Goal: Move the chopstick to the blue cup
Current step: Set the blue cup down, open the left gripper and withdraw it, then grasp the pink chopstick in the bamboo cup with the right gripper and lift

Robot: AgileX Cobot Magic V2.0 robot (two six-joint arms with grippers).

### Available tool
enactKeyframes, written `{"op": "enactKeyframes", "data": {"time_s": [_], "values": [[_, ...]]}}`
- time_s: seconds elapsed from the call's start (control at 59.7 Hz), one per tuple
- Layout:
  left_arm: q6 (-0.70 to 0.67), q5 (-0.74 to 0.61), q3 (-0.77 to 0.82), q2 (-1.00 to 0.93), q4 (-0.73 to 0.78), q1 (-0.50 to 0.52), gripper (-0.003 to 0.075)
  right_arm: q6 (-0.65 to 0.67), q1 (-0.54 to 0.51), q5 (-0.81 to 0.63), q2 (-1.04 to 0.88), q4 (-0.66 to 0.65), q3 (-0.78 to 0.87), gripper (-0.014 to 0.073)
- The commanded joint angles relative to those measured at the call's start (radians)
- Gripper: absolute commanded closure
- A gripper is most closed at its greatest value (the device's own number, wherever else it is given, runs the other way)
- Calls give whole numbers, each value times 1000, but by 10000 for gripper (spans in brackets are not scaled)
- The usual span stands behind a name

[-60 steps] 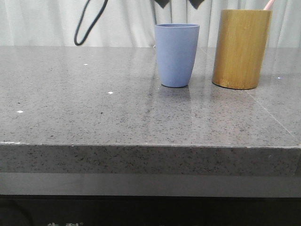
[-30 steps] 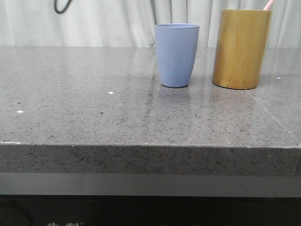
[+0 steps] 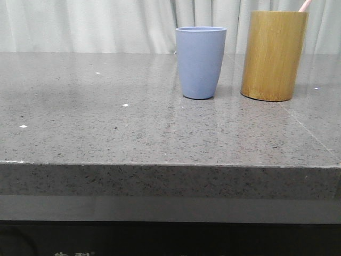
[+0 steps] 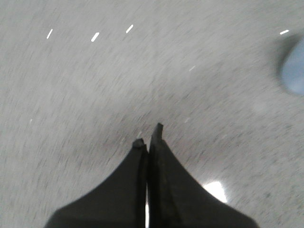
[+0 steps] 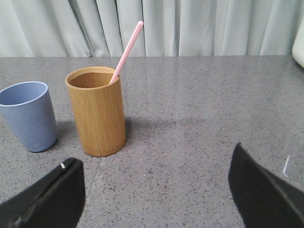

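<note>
The blue cup (image 3: 200, 62) stands on the grey stone table, just left of the bamboo holder (image 3: 273, 55). A pale pink chopstick (image 3: 304, 5) pokes out of the holder; the right wrist view shows it leaning in the holder (image 5: 126, 52), with the blue cup (image 5: 28, 116) beside it. My right gripper (image 5: 154, 190) is open and empty, low over the table, some way short of the holder. My left gripper (image 4: 148, 137) is shut and empty above bare table; the blue cup (image 4: 293, 71) shows blurred at that view's edge. Neither gripper shows in the front view.
The grey speckled table (image 3: 106, 122) has a front edge (image 3: 160, 165) near the camera. Pale curtains (image 3: 106, 24) hang behind it. A white object (image 5: 299, 45) sits at the edge of the right wrist view.
The dark arm parts and looped cable at the top of the front view have moved up and out of sight. The cup, holder and chopstick have not moved.
</note>
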Motion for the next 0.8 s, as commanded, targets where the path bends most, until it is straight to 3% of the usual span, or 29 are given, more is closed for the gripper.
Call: {"op": "enactKeyframes", "data": {"time_s": [0.0,0.167,0.435,0.586,0.787], "values": [[-8,-123,136,-139,-72,97,739,-5,-3,-89,16,-3,-34,-30],[-8,-361,479,-354,-85,199,739,-5,-3,-90,20,-3,-34,-30],[2,-734,969,-741,-83,212,739,-5,-3,-124,119,54,-35,-30],[2,-832,1148,-990,-83,212,739,-5,-3,-213,199,102,-35,-30],[2,-854,1282,-1284,-83,212,739,-5,-3,-395,365,168,-60,-30]]}}
